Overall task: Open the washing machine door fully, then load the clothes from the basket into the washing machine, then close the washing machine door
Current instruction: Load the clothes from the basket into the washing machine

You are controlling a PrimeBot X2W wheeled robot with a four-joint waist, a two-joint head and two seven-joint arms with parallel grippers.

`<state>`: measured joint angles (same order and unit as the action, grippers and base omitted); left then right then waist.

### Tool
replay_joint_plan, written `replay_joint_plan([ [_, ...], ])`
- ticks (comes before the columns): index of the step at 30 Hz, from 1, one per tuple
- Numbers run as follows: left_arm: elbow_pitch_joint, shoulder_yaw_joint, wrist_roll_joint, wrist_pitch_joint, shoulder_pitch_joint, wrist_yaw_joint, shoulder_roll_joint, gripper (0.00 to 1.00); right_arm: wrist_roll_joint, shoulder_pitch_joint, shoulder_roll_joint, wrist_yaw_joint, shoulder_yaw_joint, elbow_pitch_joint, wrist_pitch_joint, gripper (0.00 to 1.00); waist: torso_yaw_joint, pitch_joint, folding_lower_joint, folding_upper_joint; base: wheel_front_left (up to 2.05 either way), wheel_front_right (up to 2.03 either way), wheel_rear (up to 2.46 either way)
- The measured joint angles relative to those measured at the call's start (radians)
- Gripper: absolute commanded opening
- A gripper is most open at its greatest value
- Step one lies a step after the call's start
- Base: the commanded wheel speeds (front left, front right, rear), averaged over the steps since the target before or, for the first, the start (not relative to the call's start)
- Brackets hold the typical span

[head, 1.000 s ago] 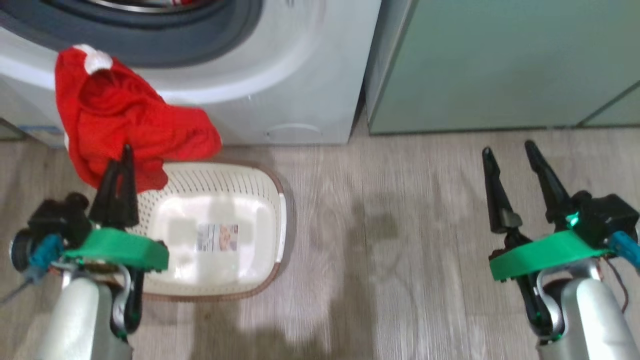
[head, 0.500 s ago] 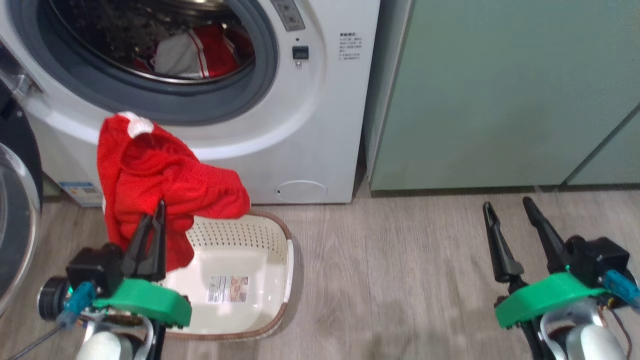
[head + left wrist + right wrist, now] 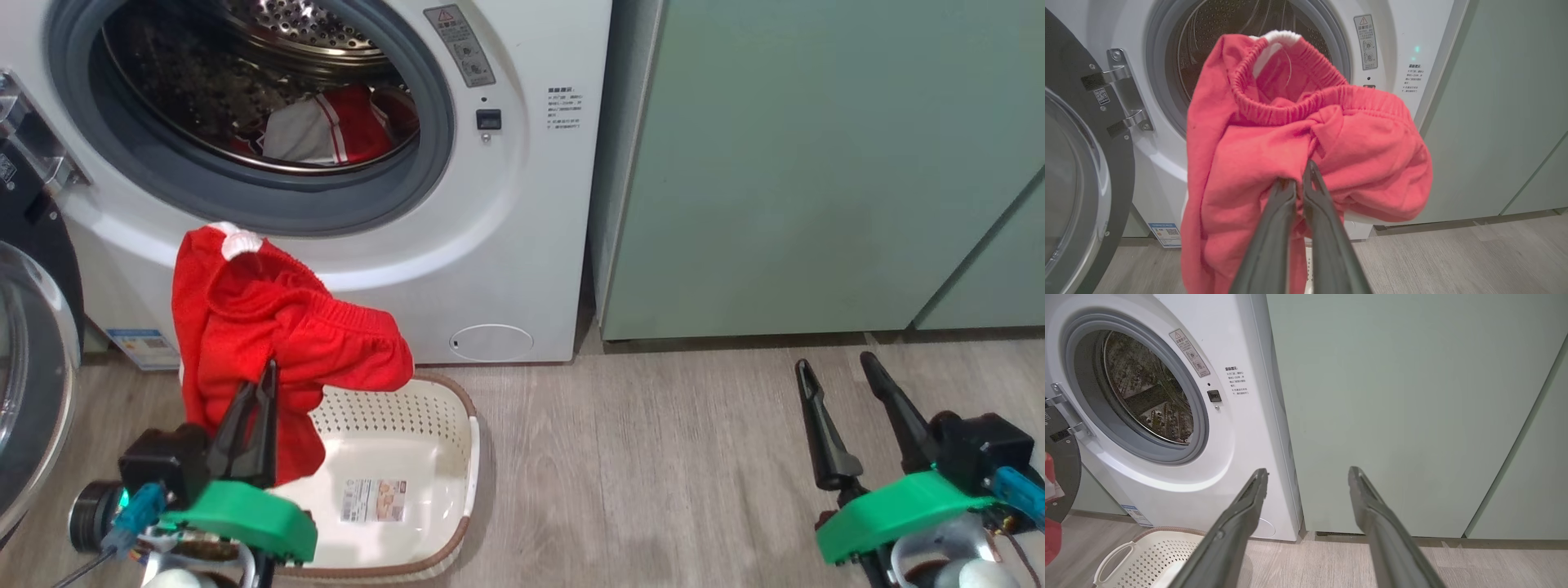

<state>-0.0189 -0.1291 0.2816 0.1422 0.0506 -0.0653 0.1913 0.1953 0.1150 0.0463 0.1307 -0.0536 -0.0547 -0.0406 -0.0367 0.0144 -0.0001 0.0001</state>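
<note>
Above the cream perforated plastic basket (image 3: pixel 392 408) | we hold the bright red fabric garment (image 3: pixel 245 327) pinched in the closed left gripper (image 3: pixel 260 377), below the white front-loading washing machine (image 3: pixel 506 269) mouth | risk: we judge hanging folds may snag the grey rubber gasket (image 3: pixel 269 202) or slip free | surroundings: black-rimmed round glass door (image 3: pixel 33 351) open at left; right gripper (image 3: pixel 836 361) spread, empty, near the pale green cabinet (image 3: pixel 816 163)

Head view: washing machine (image 3: pixel 506 245) top cut by upper edge. Washing machine door (image 3: pixel 37 384) cut by left edge; part of rim and glass in frame. Red garment (image 3: pixel 269 327) clamped in my left gripper (image 3: pixel 260 374) covers basket (image 3: pixel 408 412) rear-left corner. Floor label (image 3: pixel 375 500) and panel text (image 3: pixel 565 109): too small to read. Clothes in drum (image 3: pixel 326 135): lower part behind gasket (image 3: pixel 269 204), qty cannot be told. Left wrist view: red garment hem cut by btm edge
</note>
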Motion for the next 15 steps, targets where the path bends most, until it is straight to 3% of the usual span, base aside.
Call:
replay_joint_plan([
  [15, 0.0, 0.0, 0.01, 0.002, 0.0, -0.005, 0.003, 0.0, 0.008, 0.0, 0.0, 0.0, 0.0, -0.007, 0.005, 1.0, -0.001, 0.014, 0.0, 0.0, 0.0, 0.0, 0.0],
])
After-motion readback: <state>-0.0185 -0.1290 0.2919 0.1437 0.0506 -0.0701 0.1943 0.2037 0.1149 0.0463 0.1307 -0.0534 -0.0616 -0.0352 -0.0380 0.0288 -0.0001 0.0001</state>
